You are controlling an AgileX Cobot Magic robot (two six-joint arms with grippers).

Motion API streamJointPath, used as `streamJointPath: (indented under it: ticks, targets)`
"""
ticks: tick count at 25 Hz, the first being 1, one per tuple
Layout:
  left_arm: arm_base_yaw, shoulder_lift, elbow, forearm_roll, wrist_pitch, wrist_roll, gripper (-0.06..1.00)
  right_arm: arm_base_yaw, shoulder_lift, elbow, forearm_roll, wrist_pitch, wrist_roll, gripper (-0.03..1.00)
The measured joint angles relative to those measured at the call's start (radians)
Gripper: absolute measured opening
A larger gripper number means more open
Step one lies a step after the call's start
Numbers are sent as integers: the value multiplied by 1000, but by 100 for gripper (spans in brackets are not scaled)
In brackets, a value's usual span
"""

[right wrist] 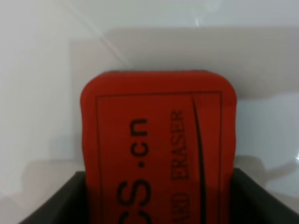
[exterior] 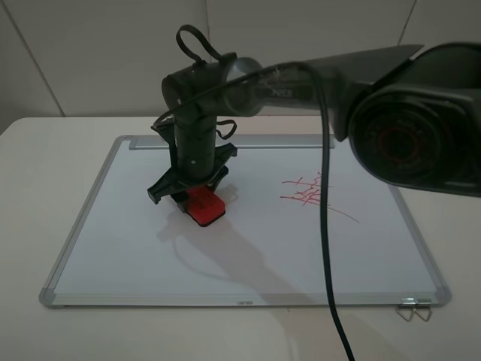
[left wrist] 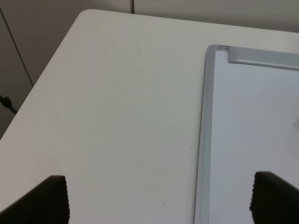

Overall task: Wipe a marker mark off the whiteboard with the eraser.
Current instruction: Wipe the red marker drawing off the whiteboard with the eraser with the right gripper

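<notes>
From above we see the right jaws clamp the eraser point(exterior: 205, 207) flat on the whiteboard point(exterior: 255, 259); only the wrist view shows its lettering. The left jaws gape wide clear of the whiteboard.

The right arm point(exterior: 197, 143) — matte black, cylindrical, white lettering on its upper link — carries a trailing black cable point(exterior: 326, 188) and a black, angular right gripper point(exterior: 198, 197).

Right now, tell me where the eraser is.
In the exterior high view the eraser rests on the left half of the whiteboard, clamped in the right jaws, well left of the red scribble.
</notes>
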Motion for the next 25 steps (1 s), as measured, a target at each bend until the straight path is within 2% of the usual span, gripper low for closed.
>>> streamJointPath:
  ticks: [9, 19, 25]
  targets:
    - [0, 0, 0, 0, 0, 0, 77, -80, -43, 138, -16, -60, 3, 50]
    - [0, 0, 0, 0, 0, 0, 77, -210, -51, 155, -14, -51, 3, 50]
    - [0, 0, 0, 0, 0, 0, 77, -239, -65, 161, -6, -52, 3, 50]
